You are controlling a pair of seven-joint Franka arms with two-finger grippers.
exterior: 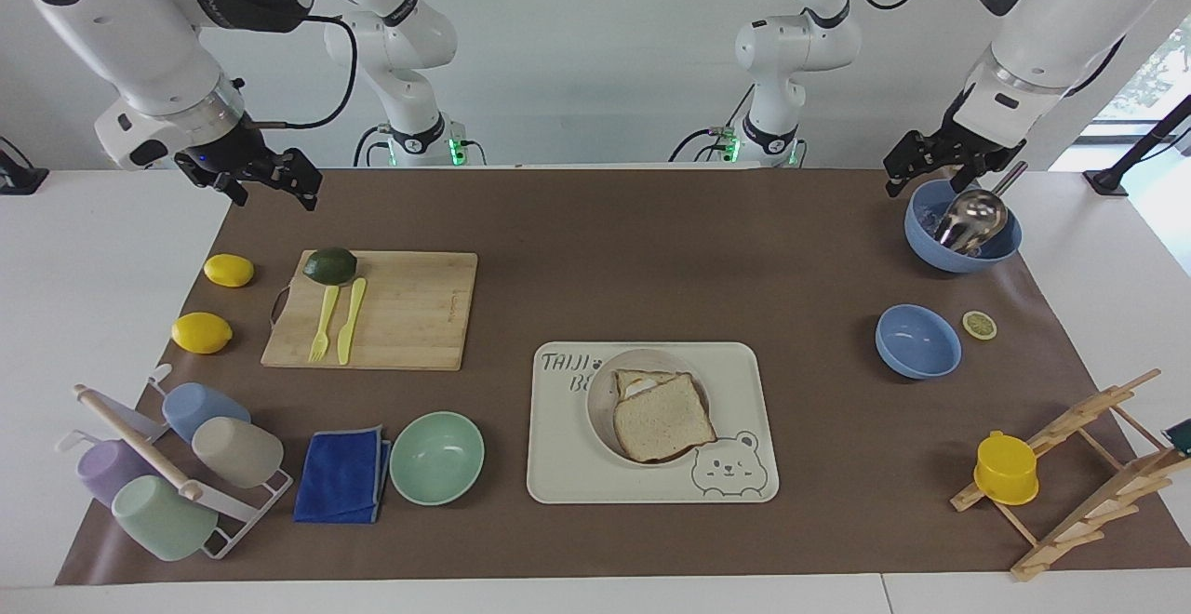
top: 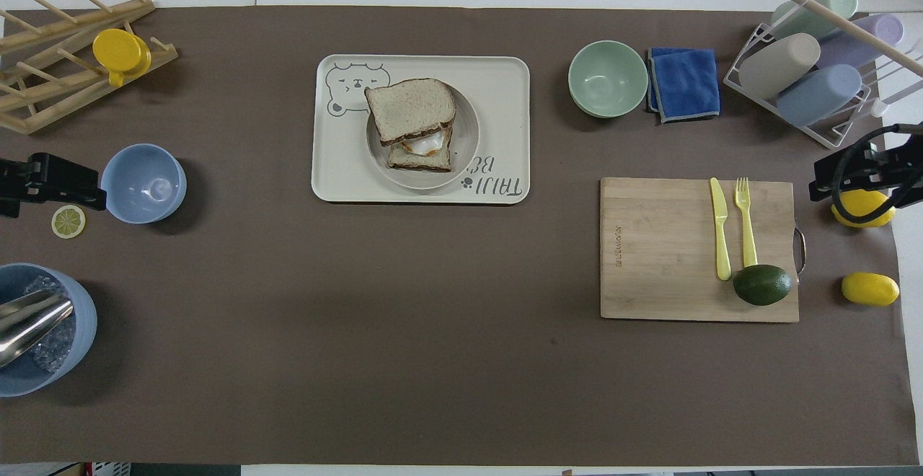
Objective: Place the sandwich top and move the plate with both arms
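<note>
Facing and overhead cameras (half a turn apart) both see the whole table (exterior: 651, 251).

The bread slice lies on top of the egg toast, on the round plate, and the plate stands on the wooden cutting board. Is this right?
Not quite. The bread slice does lie on the egg toast on the plate, but the plate stands on the cream tray with the bear drawing, not on the cutting board. The facing view shows this.

On my counter (exterior: 651, 260), a wooden cutting board (exterior: 391, 312) carries an avocado (exterior: 330, 265), a yellow fork (exterior: 322, 324) and a yellow knife (exterior: 350, 321). Two lemons (exterior: 216, 300) lie beside the board. A mint-green bowl (exterior: 436, 458) sits touching a blue cloth (exterior: 342, 475). A cup rack (exterior: 172, 465) holds four cups.
</note>
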